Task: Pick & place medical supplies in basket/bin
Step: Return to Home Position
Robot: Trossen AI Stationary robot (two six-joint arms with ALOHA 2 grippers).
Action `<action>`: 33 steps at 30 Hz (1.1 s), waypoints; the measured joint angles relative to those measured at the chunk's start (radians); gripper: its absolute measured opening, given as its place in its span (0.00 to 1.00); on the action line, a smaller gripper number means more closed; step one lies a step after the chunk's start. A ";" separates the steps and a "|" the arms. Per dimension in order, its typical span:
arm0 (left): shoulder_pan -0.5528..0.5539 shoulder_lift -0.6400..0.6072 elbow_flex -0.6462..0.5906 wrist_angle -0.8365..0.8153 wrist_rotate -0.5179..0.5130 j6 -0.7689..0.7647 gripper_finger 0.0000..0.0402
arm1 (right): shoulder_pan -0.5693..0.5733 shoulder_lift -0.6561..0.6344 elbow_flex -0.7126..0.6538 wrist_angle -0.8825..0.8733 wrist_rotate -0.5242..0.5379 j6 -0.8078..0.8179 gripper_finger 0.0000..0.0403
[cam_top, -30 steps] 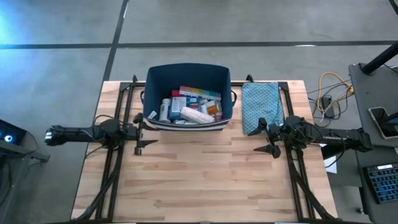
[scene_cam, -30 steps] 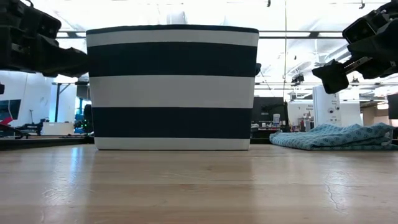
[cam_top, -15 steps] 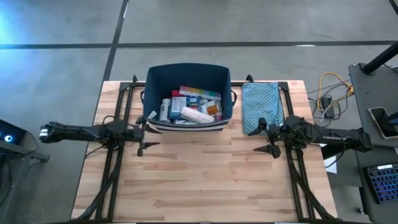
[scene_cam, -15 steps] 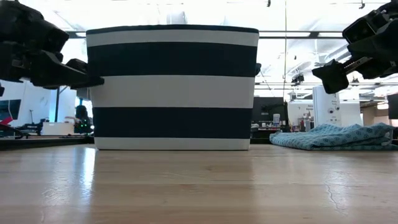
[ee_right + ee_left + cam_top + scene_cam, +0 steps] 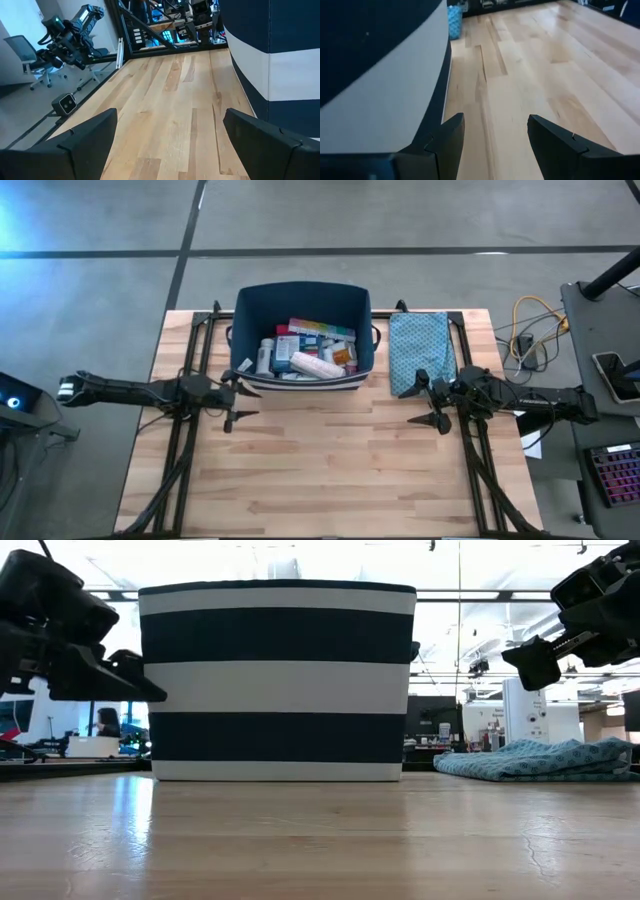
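The navy and white striped bin [image 5: 240,330] stands at the table's far middle, with its base flat on the wood [image 5: 277,680]. Inside lie the medical supplies [image 5: 305,352]: white bottles, a white tube and coloured boxes. My left gripper [image 5: 240,397] hovers open just off the bin's near left corner [image 5: 370,75], low over the table [image 5: 130,675]. My right gripper [image 5: 425,400] hangs open to the right of the bin, above the table [image 5: 535,660]. Neither gripper holds anything.
A teal patterned folded cloth lies flat on the table to the right of the bin, just beyond my right gripper. Bare wood [image 5: 330,460] spreads across the table's near half. Black frame rails run along both table sides.
My left gripper has come down toward the table, staying open. The right arm and the bin have kept still.
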 joint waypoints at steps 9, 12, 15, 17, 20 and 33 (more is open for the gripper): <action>0.000 0.029 0.000 0.000 -0.001 0.000 0.49 | 0.000 0.000 0.000 0.000 0.000 -0.002 0.88; 0.000 0.029 0.000 0.000 0.000 0.000 0.49 | 0.000 0.000 0.000 0.000 0.000 -0.003 0.88; 0.000 0.029 0.000 0.000 0.000 -0.001 0.49 | 0.000 0.000 0.000 0.000 0.000 -0.003 0.88; 0.000 0.029 0.000 0.000 0.000 -0.001 0.49 | 0.000 0.000 0.000 0.000 0.000 -0.003 0.88; 0.000 0.029 0.000 0.000 0.000 -0.001 0.49 | 0.000 0.000 0.000 0.000 0.000 -0.003 0.88; 0.000 0.029 0.000 0.000 0.001 -0.001 0.49 | 0.000 0.000 0.000 0.000 0.000 -0.003 0.88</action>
